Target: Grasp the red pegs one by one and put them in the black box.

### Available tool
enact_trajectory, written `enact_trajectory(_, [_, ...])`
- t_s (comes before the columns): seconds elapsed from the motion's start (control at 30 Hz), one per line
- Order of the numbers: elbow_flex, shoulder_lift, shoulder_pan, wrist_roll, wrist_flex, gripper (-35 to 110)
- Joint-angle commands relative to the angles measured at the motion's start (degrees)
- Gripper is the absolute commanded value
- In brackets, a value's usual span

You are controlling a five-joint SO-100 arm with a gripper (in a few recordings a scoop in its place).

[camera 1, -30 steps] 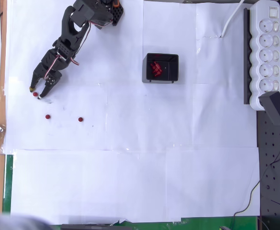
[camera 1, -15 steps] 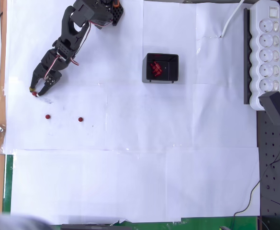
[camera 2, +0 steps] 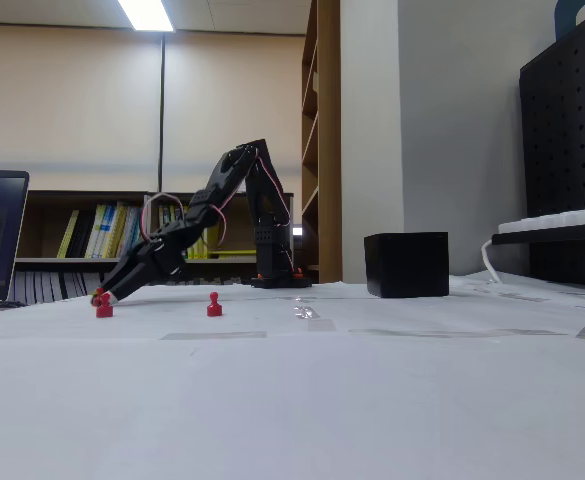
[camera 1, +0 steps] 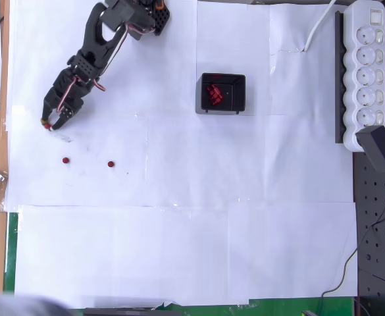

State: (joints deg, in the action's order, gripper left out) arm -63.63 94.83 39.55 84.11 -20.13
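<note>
A: What separates this moment from the frame 1 second before?

B: The gripper (camera 1: 49, 124) then stood spread, 1 red peg between its tips at the left of the paper-covered desk (camera 1: 179, 250). Now its fingers are closed on that peg (camera 1: 48, 128), and the arm has drawn slightly up and back in the overhead view. In the fixed view the gripper (camera 2: 101, 296) tips sit low, just above the sheet, beside a standing peg.

A: And the other task objects?

B: 2 red pegs remain on the paper, 1 (camera 1: 66, 160) below the gripper and 1 (camera 1: 110, 164) to its right. The black box (camera 1: 223, 93), square, thin-walled and open-topped, sits well apart to the right with several red pegs heaped inside (camera 1: 214, 94).

A: Shapes and textures?

B: In the fixed view a peg (camera 2: 213, 305) shows a round head on a flared base; the box (camera 2: 406, 264) reads as matte plastic.

A: What stays unclear?

B: The heaped pegs overlap, so their count cannot be told.
</note>
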Motion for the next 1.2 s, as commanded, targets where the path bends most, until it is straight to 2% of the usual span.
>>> enact_trajectory(0.0, [-9.3, -14.7, -6.2, 1.7, -41.7, 0])
enact_trajectory(0.07, [-13.5, -18.8, -12.0, 4.9, -52.9, 0])
enact_trajectory(0.27, [-28.3, -26.0, -36.7, 21.8, -71.7, 0])
enact_trajectory(0.47, [-43.1, -26.4, -65.9, 41.0, -75.1, 0])
enact_trajectory(0.6, [-45.3, -21.4, -78.8, 46.8, -71.5, 0])
enact_trajectory(0.73, [-37.0, -16.5, -83.8, 48.7, -62.6, 0])
enact_trajectory(0.9, [-26.4, -11.3, -83.2, 48.5, -50.5, 0])
enact_trajectory(1.17, [-25.5, -8.6, -81.8, 48.7, -50.4, 12])
